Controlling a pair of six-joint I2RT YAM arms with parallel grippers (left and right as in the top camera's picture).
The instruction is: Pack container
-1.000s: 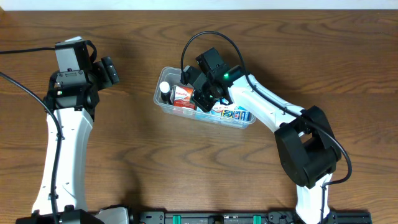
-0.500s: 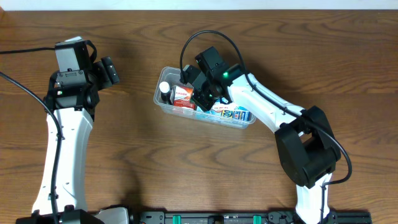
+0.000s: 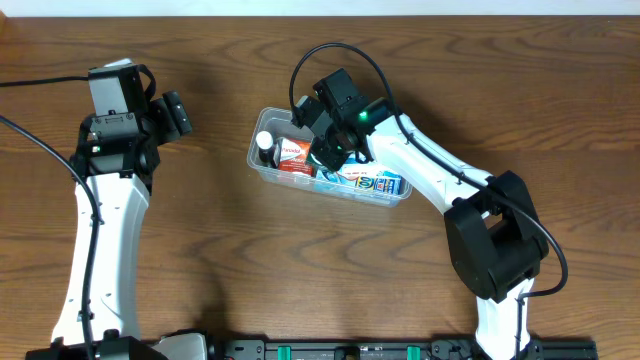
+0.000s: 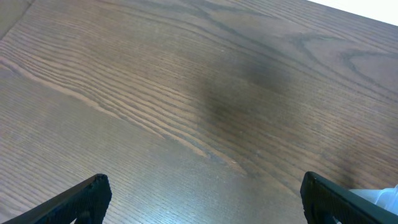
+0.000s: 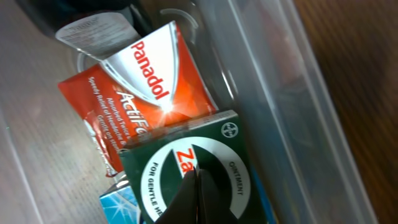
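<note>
The clear plastic container [image 3: 400, 197] sits mid-table; its wall also shows in the right wrist view [image 5: 273, 93]. It holds a red Panadol box [image 3: 293, 155] [image 5: 143, 99], a green ointment box [image 5: 180, 162], a blue box [image 3: 378, 183] [image 5: 121, 202] and a white-capped bottle [image 3: 264, 142]. My right gripper [image 3: 326, 156] [image 5: 198, 186] is shut with nothing between its fingers, and hangs inside the container just over the green box. My left gripper [image 3: 178, 114] [image 4: 202, 196] is open and empty over bare wood at the far left.
The wooden table [image 3: 230, 260] surrounds the container. A black cable [image 3: 40, 85] runs along the far left over the left arm. A little of the container's edge [image 4: 385, 196] shows at the lower right of the left wrist view.
My right gripper has shifted slightly toward the far side over the container's boxes. The left arm has not moved.
</note>
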